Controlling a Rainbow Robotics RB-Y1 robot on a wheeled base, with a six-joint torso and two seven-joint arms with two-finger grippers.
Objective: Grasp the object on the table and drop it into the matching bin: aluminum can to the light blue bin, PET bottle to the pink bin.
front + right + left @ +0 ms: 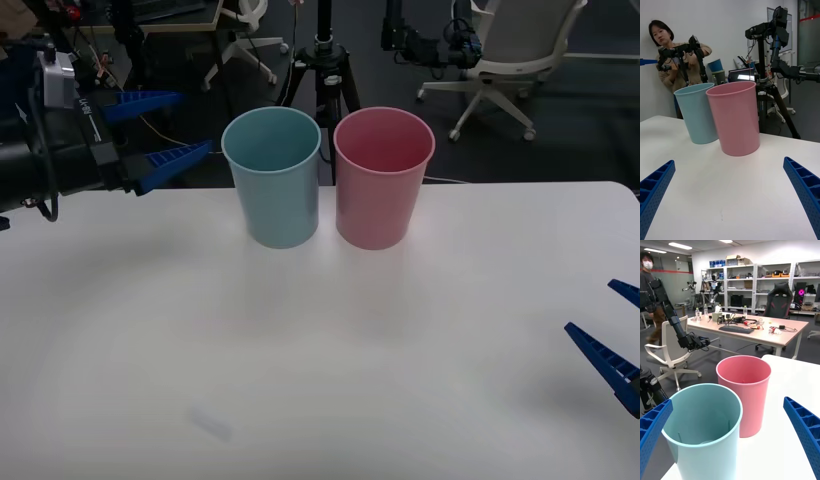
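Left gripper beside light blue bin — apart, seemingly.

Robotics lab: shelving with boxes and gear, a desk with keyboard and cables, office chairs, a camera tripod, spare robot arms.

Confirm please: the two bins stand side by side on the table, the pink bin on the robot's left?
Not quite. In the front view the light blue bin stands on the robot's left, the pink bin on its right, side by side on the table.
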